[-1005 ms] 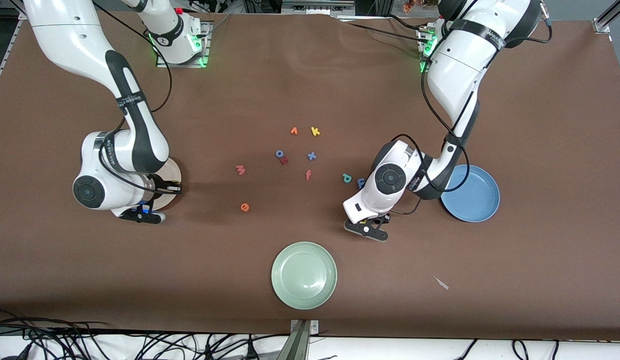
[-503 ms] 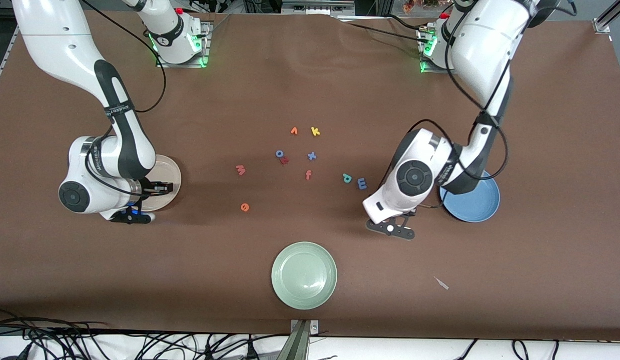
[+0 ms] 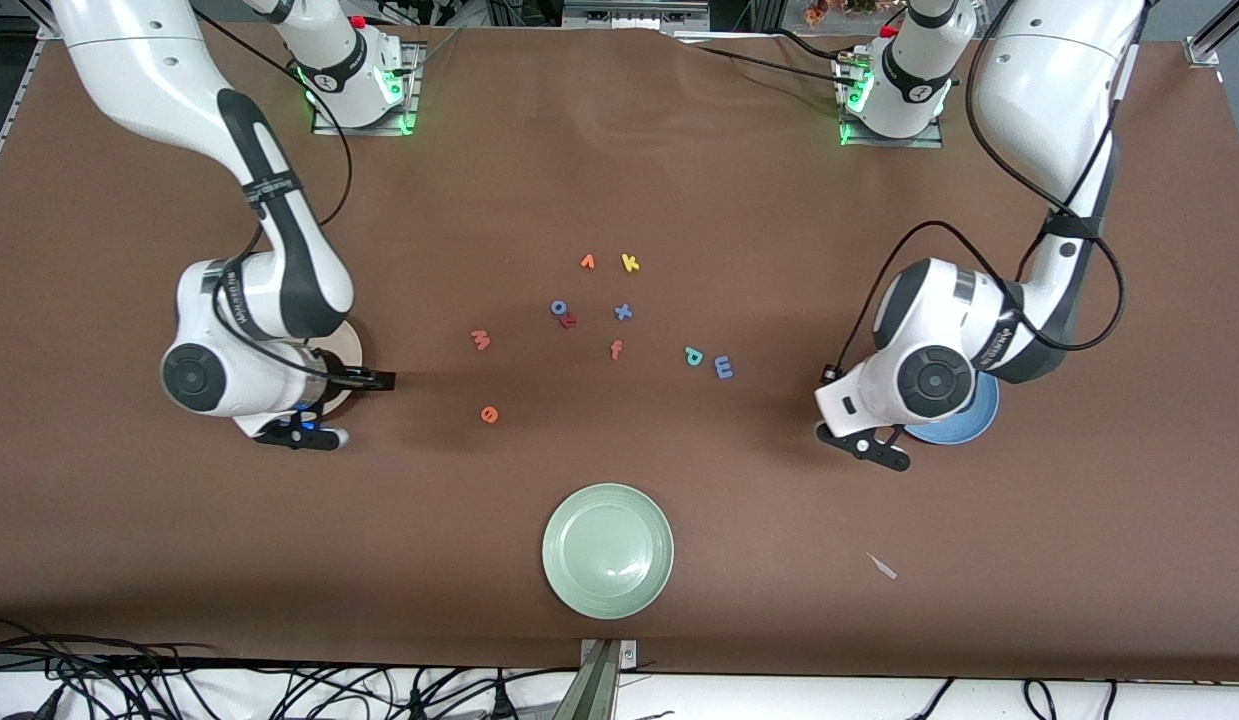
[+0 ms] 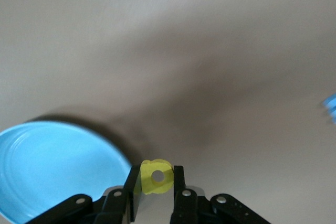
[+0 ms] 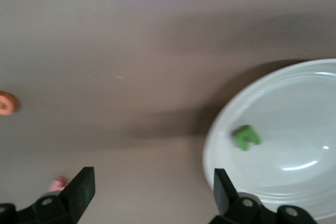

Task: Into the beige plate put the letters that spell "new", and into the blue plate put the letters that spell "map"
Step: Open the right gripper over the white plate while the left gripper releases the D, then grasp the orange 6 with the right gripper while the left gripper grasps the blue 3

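Note:
My left gripper (image 4: 156, 181) is shut on the yellow a (image 4: 157, 176), well above the table beside the rim of the blue plate (image 4: 52, 163). In the front view the left hand hides most of that plate (image 3: 964, 428). My right gripper (image 5: 152, 184) stands open with nothing between its fingers, beside the beige plate (image 5: 294, 103), where the dark green n (image 5: 245, 137) lies. The pinkish-red w (image 3: 481, 340), orange e (image 3: 489, 413), teal p (image 3: 693, 356) and blue m (image 3: 723, 367) lie on the table between the two arms.
A pale green plate (image 3: 607, 550) sits nearest the front camera, mid-table. Other letters lie in a cluster: yellow k (image 3: 630, 263), blue o (image 3: 559, 308), blue x (image 3: 623, 312), orange f (image 3: 616, 349). A small pale scrap (image 3: 882, 566) lies near the green plate.
The left arm carried the yellow a from beside the blue m over to the blue plate. The right gripper opened at the beige plate and shifted slightly toward the letters.

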Tool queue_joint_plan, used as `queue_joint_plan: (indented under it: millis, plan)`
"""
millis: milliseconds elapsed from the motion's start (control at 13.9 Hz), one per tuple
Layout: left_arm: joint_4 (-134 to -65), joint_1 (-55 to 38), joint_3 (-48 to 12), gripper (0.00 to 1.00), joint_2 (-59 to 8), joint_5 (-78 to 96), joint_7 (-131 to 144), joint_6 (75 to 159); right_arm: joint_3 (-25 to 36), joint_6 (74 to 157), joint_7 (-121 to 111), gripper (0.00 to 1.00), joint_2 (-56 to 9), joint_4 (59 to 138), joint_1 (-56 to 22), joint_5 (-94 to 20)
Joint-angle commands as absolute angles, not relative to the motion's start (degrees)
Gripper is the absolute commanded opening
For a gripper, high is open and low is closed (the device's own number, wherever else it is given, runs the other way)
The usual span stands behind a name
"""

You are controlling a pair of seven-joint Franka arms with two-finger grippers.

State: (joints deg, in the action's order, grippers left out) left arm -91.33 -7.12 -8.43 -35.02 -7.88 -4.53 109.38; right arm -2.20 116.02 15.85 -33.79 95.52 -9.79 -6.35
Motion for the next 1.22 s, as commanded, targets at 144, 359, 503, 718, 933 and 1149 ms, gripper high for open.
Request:
queue_joint_plan:
  millis: [144,359,503,718,933,1149]
  plan:
    - [-109.7,-1.2,-9.3,0.12,-25.2,-9.9,-11.2,119.3,-2.5,122.9,28.6,1.00,-34.4,95.7,-15.0,-6.5]
    - [-114.9,1.4,-9.3,0.16,-23.9,-10.1,-13.4,123.7,-2.5,128.4,34.0,1.00,-36.5,95.6,-17.4,-6.5]
    - [-116.1,2.4,-9.3,0.53,-24.1,-11.2,-13.5,125.5,-2.5,132.8,39.4,1.00,-38.6,95.5,-19.6,-6.5]
    - [-115.4,2.5,-9.4,1.00,-24.2,-11.2,-13.4,125.3,-2.5,134.8,41.4,1.00,-40.3,94.7,-21.7,-6.5]
    - [-112.9,2.2,-13.3,1.00,-23.7,-10.9,-12.2,124.6,-2.5,134.8,42.5,0.99,-41.4,94.7,-22.0,-6.5]
    - [-110.0,0.7,-16.6,1.00,-24.3,-10.2,-4.8,124.6,-2.5,134.9,42.3,0.97,-42.3,94.4,-22.0,-6.4]
